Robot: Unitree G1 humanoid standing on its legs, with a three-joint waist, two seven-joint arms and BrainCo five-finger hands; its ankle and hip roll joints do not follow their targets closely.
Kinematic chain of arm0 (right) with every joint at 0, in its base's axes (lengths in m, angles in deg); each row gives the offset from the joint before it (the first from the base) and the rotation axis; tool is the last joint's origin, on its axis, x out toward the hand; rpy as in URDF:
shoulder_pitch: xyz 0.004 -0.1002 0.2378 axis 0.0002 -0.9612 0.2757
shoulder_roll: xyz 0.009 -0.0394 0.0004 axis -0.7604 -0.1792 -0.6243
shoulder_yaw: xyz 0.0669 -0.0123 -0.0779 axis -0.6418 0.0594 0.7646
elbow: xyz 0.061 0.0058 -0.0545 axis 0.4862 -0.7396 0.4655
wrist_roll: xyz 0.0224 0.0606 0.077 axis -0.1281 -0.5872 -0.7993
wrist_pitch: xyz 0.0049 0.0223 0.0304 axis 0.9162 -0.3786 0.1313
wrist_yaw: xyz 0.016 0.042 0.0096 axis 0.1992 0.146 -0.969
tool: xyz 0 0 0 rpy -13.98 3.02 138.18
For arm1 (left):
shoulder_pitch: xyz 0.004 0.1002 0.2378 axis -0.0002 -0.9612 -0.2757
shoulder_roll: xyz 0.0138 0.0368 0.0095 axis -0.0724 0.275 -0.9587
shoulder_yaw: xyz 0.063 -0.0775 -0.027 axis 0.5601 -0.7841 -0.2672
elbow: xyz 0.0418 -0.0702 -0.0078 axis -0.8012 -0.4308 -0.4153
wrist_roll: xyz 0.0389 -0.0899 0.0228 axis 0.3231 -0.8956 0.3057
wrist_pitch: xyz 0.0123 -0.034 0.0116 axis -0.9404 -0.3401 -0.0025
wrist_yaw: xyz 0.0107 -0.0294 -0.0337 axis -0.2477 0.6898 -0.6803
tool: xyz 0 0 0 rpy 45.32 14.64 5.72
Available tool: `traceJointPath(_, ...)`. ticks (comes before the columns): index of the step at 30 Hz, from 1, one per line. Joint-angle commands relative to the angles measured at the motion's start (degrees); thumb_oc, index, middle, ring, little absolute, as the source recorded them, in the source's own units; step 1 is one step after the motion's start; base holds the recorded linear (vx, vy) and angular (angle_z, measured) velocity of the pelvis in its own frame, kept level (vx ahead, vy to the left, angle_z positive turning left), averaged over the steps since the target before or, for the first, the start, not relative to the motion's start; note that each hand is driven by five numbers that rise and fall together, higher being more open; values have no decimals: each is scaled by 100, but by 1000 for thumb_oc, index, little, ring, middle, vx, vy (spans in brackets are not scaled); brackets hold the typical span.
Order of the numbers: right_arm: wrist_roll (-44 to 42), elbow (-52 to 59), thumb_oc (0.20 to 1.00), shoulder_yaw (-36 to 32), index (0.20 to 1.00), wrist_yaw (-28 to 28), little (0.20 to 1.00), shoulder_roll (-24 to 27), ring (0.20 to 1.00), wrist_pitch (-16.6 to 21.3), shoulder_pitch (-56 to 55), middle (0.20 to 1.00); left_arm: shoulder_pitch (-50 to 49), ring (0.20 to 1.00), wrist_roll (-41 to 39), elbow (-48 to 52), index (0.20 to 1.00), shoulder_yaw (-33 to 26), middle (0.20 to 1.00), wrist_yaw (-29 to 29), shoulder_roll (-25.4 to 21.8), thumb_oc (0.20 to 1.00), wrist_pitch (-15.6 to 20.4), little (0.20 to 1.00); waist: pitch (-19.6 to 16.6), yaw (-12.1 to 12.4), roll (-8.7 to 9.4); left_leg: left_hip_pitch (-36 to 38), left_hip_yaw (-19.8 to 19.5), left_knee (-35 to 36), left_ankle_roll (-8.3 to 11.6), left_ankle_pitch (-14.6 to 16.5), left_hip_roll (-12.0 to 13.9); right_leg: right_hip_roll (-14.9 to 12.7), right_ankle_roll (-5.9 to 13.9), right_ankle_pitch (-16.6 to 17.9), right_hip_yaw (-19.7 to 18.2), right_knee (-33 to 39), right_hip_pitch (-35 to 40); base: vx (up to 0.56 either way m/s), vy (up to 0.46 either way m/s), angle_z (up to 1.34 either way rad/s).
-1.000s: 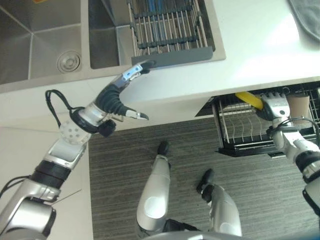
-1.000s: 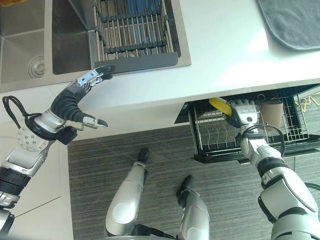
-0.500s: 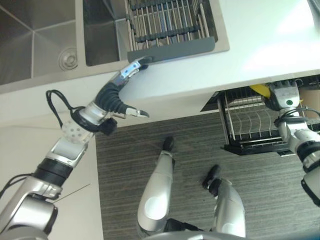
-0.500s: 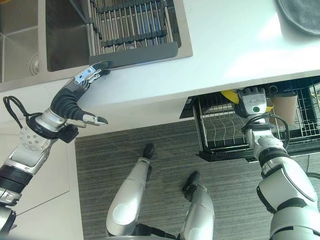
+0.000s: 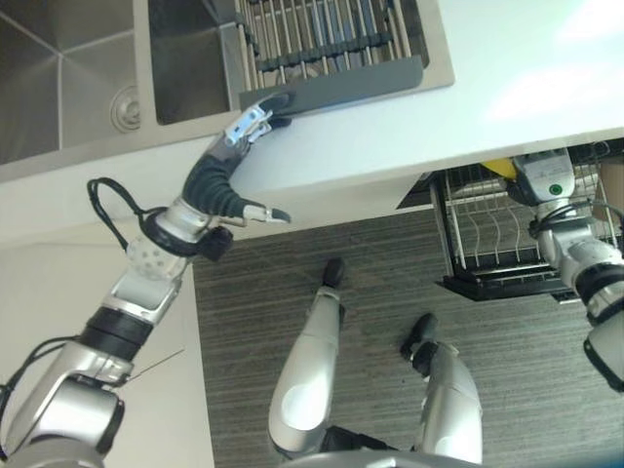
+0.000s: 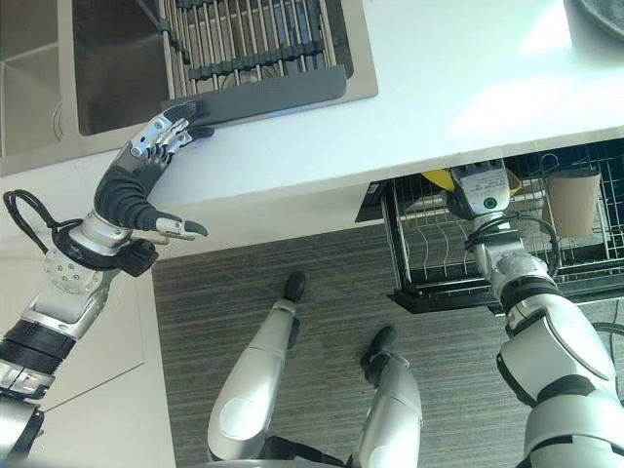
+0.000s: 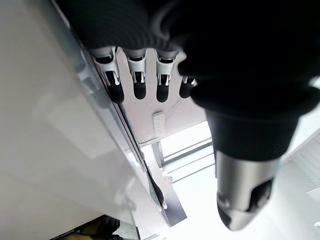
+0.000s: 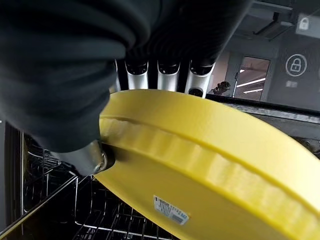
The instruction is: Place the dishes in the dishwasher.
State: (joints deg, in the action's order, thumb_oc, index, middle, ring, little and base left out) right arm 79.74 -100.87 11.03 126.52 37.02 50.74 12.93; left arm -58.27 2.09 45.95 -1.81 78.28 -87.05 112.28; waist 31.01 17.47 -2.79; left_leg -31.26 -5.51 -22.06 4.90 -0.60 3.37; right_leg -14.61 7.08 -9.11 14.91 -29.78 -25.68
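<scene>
A yellow plate [image 8: 215,165] is pinched between the thumb and fingers of my right hand [image 6: 485,190], which is shut on it. Hand and plate [image 6: 439,178] sit under the white counter's edge, over the pulled-out dishwasher rack [image 6: 439,263]. The plate is tilted above the wire tines, partly hidden by the counter. My left hand [image 5: 229,161] is far to the left. Its fingers [image 7: 140,85] are straight and rest on the counter edge by the grey drying tray [image 5: 331,86]. It holds nothing.
A brown paper cup [image 6: 572,200] stands in the rack right of the plate. A double steel sink [image 5: 58,88] holds a wire drying rack [image 5: 322,39]. A grey mat [image 6: 600,12] lies at the counter's far right. Striped grey floor lies below.
The camera has shifted. My right hand has carried the yellow plate farther in under the counter, over the rack. The left hand stays at the counter edge.
</scene>
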Motion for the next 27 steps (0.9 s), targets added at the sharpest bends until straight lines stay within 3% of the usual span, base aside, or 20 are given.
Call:
traceJointPath(1,-477,-93,1000,-117,1000,-219,1000,-22,1000,296,1074,1000,36,1000,-9,50,1000,-46,1000,-156,254,1000,281,1000,-123,13,-141,-275,173,154,-649,-284,-658,436,-218,287,255,-380,-115,0,0,0)
traceJointPath(3,-1193,-203,1000,-92,1000,-1415,1000,-190,1000,893,964,1000,27,1000,117,68,1000,-1,1000,-218,331,1000,308,1000,-122,35,-145,-263,145,204,-633,-308,-658,434,-223,275,265,-345,-94,0,0,0)
traceJointPath(4,-2342,-307,1000,-158,1000,-2824,1000,-333,1000,1035,851,1000,4,1000,167,91,1000,-12,1000,-231,383,1000,321,1000,-121,52,-135,-248,135,229,-622,-319,-655,432,-233,257,271,-334,-77,0,0,0)
traceJointPath(7,-3746,-833,1000,-683,1000,-4365,1000,-795,1000,795,447,1000,48,1000,341,301,1000,-25,1000,-300,553,1000,32,1000,-121,69,-180,-239,133,196,-639,-315,-654,362,-297,177,281,-472,-89,19,10,5)
traceJointPath(9,-3638,-1027,1000,-873,1000,-4464,1000,-862,1000,856,389,1000,81,1000,321,406,1000,-43,1000,-230,586,1000,-144,1000,-121,84,-222,-264,137,145,-638,-333,-678,324,-301,175,302,-553,-104,32,16,8)
traceJointPath(15,-3775,-934,1000,-1115,1000,-4419,1000,-866,1000,827,344,1000,-18,1000,327,564,1000,-104,1000,-280,545,1000,-221,1000,-121,85,-237,-261,128,156,-640,-376,-707,344,-284,214,309,-553,-97,7,2,2)
traceJointPath(23,-3770,-850,1000,-1279,1000,-3899,1000,-858,1000,921,336,1000,10,1000,370,502,1000,-43,1000,-361,558,1000,-217,1000,-121,51,-243,-240,127,155,-649,-386,-705,367,-280,260,302,-522,-77,0,0,0)
traceJointPath(27,-4380,-618,1000,-1516,1000,-3501,1000,-824,1000,940,332,1000,-53,1000,386,574,1000,-50,1000,-417,535,1000,-274,1000,-121,12,-242,-154,145,193,-640,-372,-672,389,-281,263,271,-471,-1,0,0,0)
